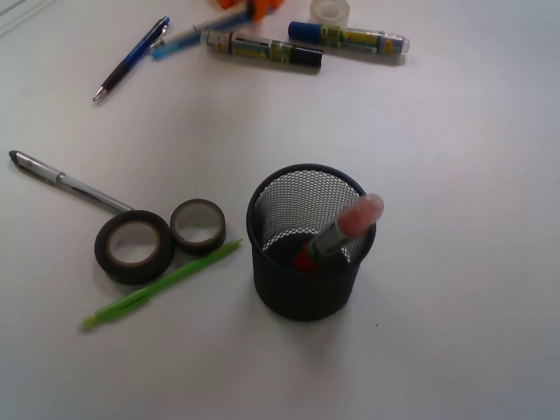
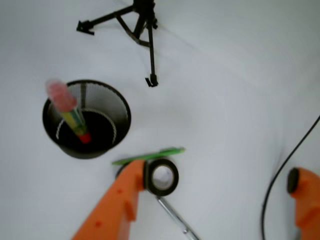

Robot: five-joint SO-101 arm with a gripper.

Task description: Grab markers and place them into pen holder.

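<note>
Already pink-capped marker (image 2: 67, 107) stands in pen holder (image 2: 117, 102), beyond fingers (image 2: 127, 192).

Front view: gripper (image 1: 262, 9) cut by top edge, only orange sliver visible; jaw state unreadable. Clear tape roll (image 1: 331, 10) cropped at top edge. Pink-capped marker (image 1: 339, 232) lower end hidden inside pen holder (image 1: 308, 245). Wrist view: orange fingers (image 2: 117, 205) cut by bottom edge; silver pen (image 2: 175, 220) partly hidden, cropped; 1 dark tape roll (image 2: 162, 177) partly behind finger.

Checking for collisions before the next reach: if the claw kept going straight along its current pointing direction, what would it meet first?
Probably the tape roll and green pencil just ahead of the claw, beside the pen holder. Depth is unclear; the claw may pass above them.
</note>
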